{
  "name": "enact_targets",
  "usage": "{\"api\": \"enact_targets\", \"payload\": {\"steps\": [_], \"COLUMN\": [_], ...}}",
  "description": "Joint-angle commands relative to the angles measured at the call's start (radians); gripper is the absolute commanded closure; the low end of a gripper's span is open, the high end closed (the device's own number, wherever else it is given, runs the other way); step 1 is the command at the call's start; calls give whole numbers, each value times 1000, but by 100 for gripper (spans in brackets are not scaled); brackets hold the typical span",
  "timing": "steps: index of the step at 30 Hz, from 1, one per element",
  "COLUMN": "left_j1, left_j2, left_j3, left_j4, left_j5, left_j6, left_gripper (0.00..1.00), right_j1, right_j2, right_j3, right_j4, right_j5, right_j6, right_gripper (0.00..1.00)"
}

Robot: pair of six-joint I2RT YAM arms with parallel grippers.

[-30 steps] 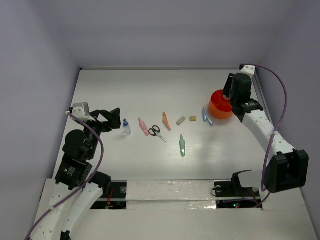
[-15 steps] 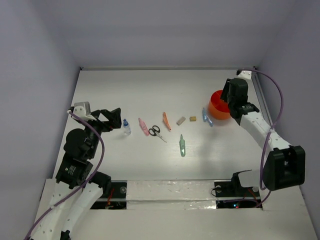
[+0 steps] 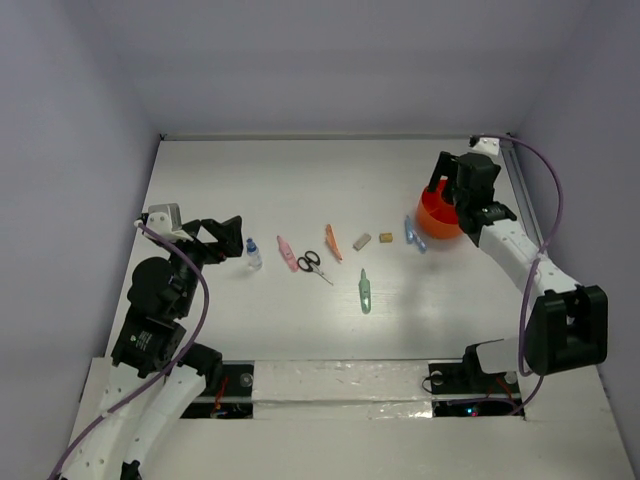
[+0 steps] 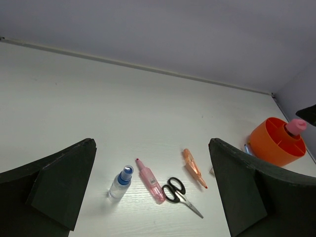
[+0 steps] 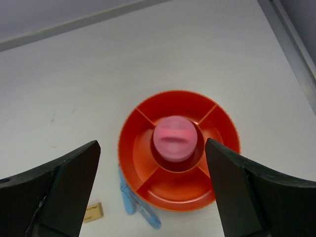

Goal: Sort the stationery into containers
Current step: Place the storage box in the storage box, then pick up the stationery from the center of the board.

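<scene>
The red-orange bowl (image 5: pixel 168 183) stands at the right, also seen from above (image 3: pixel 442 219). A pink-capped bottle (image 5: pixel 175 138) stands upright in its middle cup. My right gripper (image 5: pixel 151 143) is open above the bowl, one finger on each side, touching nothing. A blue stick (image 5: pixel 136 205) lies against the bowl's left side. My left gripper (image 4: pixel 152 143) is open and empty, high over the table, short of the blue-capped bottle (image 4: pixel 120 181), pink stick (image 4: pixel 150 180), scissors (image 4: pixel 178 190) and orange stick (image 4: pixel 193 168). A green stick (image 3: pixel 365 291) lies nearer the front.
Two tan erasers (image 3: pixel 362 241) (image 3: pixel 386 237) lie between the orange stick and the blue stick (image 3: pixel 414 233). The items form a loose row across the table's middle. Walls close in the table at the left, back and right; the bowl is near the right wall.
My right gripper has shifted a little left over the bowl, and the bowl shows more from above. The left arm and the items on the table have not moved.
</scene>
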Motion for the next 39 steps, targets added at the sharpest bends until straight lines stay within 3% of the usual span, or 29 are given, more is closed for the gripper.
{"api": "enact_targets", "payload": {"steps": [1, 3, 8, 13, 19, 28, 32, 33, 35, 36, 39], "left_j1": [-7, -7, 11, 39, 50, 59, 59, 59, 59, 59, 59], "left_j2": [10, 11, 11, -4, -12, -24, -27, -26, -27, -27, -27], "left_j3": [-2, 0, 6, 14, 17, 12, 12, 12, 11, 11, 9], "left_j4": [40, 42, 36, 7, 4, 16, 17, 16, 17, 20, 22], "left_j5": [3, 0, -54, -164, -177, -126, -120, -119, -111, -109, -100], "left_j6": [13, 13, 8, -10, -15, -13, -13, -15, -15, -15, -15], "left_gripper": [1, 1, 1, 1, 1, 1, 1, 1, 1, 1, 1], "right_j1": [3, 46, 354, 600, 760, 826, 835, 835, 844, 844, 844], "right_j2": [-70, -82, 20, 210, 483, 812, 876, 881, 883, 878, 846], "right_j3": [47, 36, 78, 202, 407, 722, 783, 783, 783, 780, 768], "right_j4": [41, 62, 113, 167, 112, 6, -10, 2, 13, 25, 44], "right_j5": [-180, -312, -586, -676, -645, -432, -426, -426, -424, -426, -403], "right_j6": [4, 1, -54, -135, -192, -226, -223, -221, -212, -206, -188], "right_gripper": [5, 4, 3, 0, 1, 6, 11, 23, 38, 55, 78]}}
